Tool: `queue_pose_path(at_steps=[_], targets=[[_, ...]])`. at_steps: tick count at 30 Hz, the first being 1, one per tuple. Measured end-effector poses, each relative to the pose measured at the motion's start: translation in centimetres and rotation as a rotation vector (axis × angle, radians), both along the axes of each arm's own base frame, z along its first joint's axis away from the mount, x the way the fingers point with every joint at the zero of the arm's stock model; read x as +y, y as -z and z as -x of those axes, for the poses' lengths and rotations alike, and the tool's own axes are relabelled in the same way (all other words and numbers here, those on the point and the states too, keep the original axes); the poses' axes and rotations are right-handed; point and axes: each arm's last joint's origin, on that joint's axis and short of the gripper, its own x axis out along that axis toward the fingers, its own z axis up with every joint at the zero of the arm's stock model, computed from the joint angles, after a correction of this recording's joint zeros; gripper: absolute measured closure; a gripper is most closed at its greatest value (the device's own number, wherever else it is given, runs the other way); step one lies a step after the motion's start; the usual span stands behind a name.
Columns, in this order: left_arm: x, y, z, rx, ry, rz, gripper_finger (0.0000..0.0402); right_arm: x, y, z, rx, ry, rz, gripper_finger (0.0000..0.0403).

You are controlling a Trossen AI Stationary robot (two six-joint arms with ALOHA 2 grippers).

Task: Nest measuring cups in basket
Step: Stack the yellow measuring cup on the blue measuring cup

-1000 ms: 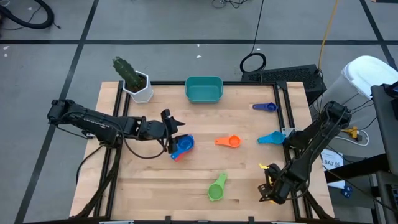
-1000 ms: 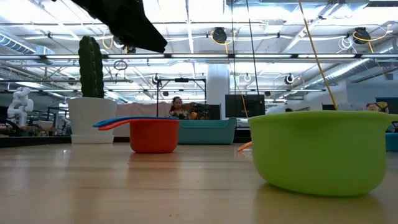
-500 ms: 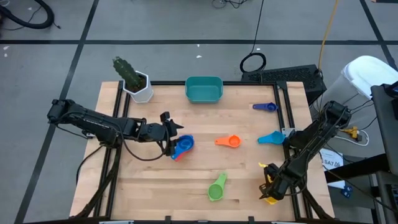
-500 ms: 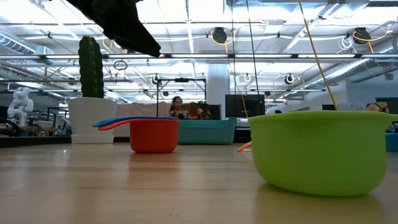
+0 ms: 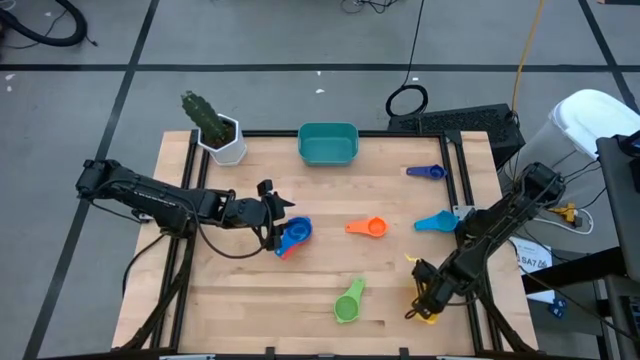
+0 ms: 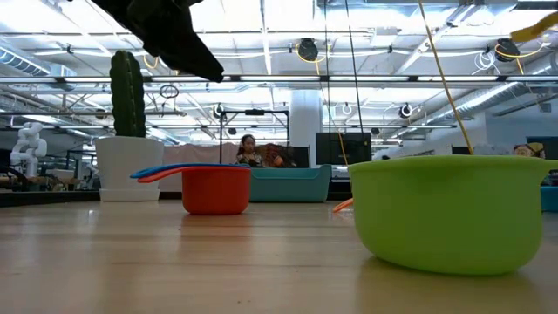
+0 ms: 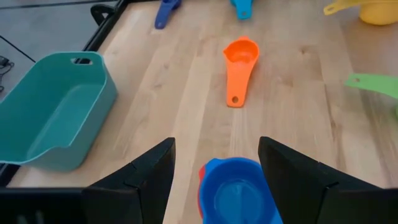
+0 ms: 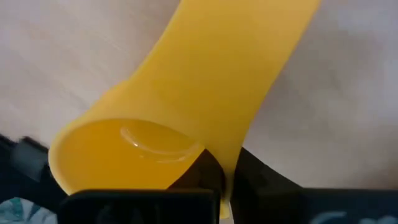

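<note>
Gripping yellow cup (image 8: 174, 118) | right fingers (image 8: 255, 171) apparently pinching its rim

A teal rounded plastic basket (image 5: 328, 144), small plastic measuring cups in blue (image 5: 297, 231), red (image 6: 215, 189), orange (image 5: 368, 227), green (image 5: 347, 302) and yellow (image 8: 180, 118); a pale striped wooden table (image 5: 230, 290).

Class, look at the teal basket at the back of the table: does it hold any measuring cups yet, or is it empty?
Empty. The basket shows only bare teal floor from above, and the left wrist view shows nothing inside it.
</note>
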Motion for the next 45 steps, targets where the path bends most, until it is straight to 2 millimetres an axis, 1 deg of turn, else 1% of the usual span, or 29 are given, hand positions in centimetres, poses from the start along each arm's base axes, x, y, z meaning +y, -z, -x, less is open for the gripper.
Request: queue_pose_path(at_steps=[3, 6, 11, 13, 17, 20, 23, 26, 29, 31, 33, 35, 38, 42, 45], targets=[[0.2, -0.1, -0.1, -0.008, -0.001, -0.009, 0.0167, -0.8, 0.0, -1.2, -0.102, -0.026, 0.038, 0.0401], [0.7, -0.2, -0.3, -0.022, -0.012, -0.023, 0.0167, -1.8, 0.0, -2.3, -0.164, -0.046, 0.063, 0.0402], [2.2, -0.6, -0.6, -0.066, -0.065, -0.030, 0.0167, -3.3, -0.2, -4.6, -0.280, -0.082, 0.076, 0.0402], [3.0, -0.8, -0.7, -0.084, -0.096, -0.029, 0.0167, -3.5, -0.3, -5.9, -0.324, -0.142, 0.086, 0.0402], [4.4, -0.9, -0.8, -0.107, -0.155, -0.019, 0.0167, -3.5, -0.4, -8.8, -0.364, -0.330, 0.116, 0.0402], [4.9, -0.9, -0.8, -0.114, -0.184, 0.007, 0.0167, -3.8, -0.4, -10.6, -0.340, -0.440, 0.168, 0.0402], [4.7, -0.8, -0.8, -0.104, -0.175, 0.012, 0.0167, -4.5, -0.9, -11.8, -0.265, -0.507, 0.251, 0.0403], [4.1, -0.8, -0.8, -0.096, -0.150, 0.016, 0.0167, -5.5, -1.7, -12.2, -0.161, -0.541, 0.317, 0.0403], [3.3, -0.8, -0.8, -0.099, -0.130, 0.033, 0.0167, -6.3, -3.3, -12.4, -0.099, -0.563, 0.385, 0.0403], [2.8, -0.8, -0.7, -0.103, -0.117, 0.047, 0.0167, -6.9, -4.5, -12.8, -0.096, -0.571, 0.434, 0.0403], [2.2, -0.8, -0.7, -0.107, -0.105, 0.063, 0.0167, -7.3, -5.7, -13.7, -0.130, -0.574, 0.467, 0.0403], [1.7, -0.7, -0.7, -0.107, -0.093, 0.074, 0.0167, -7.7, -6.9, -14.8, -0.202, -0.583, 0.494, 0.0403], [1.1, -0.5, -0.5, -0.082, -0.071, 0.072, 0.0167, -8.4, -8.2, -16.1, -0.304, -0.643, 0.531, 0.0403], [0.6, -0.2, -0.2, -0.037, -0.051, 0.064, 0.0167, -8.7, -9.3, -17.3, -0.419, -0.867, 0.600, 0.0403], [0.6, 0.0, 0.2, -0.009, -0.068, 0.092, 0.0167, -8.7, -9.6, -18.0, -0.471, -1.045, 0.711, 0.0403]])
